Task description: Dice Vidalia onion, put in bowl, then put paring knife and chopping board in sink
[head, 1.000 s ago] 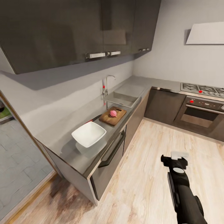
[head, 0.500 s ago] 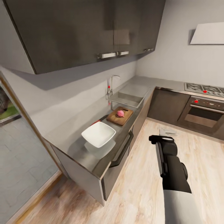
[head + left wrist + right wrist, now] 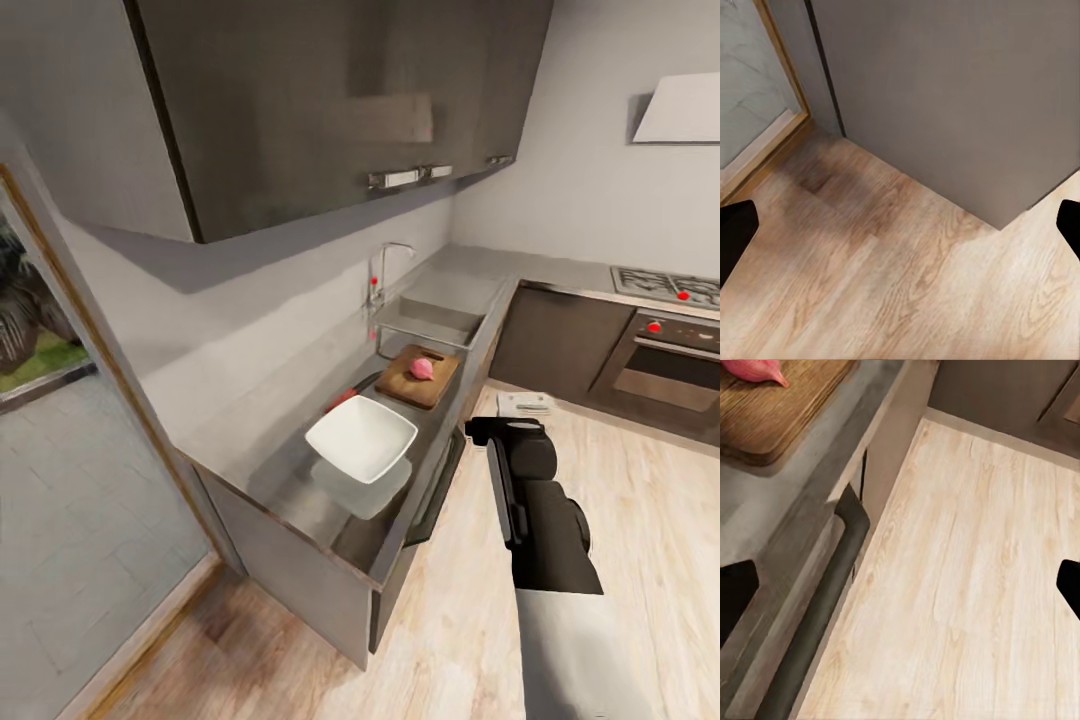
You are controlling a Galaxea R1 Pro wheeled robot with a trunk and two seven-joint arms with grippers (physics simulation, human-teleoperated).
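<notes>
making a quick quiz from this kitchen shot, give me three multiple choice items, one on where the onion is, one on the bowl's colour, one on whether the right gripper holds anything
1. Where is the onion?
A. in the sink
B. on the chopping board
C. in the bowl

2. What colour is the bowl?
A. white
B. red
C. black

3. The right gripper is:
A. shut on the knife
B. shut on the onion
C. open and empty

Answers:
1 B: the pink onion lies on the chopping board, beside the sink.
2 A: the bowl on the countertop is white.
3 C: the right gripper has its fingers wide apart over bare floor.
</notes>
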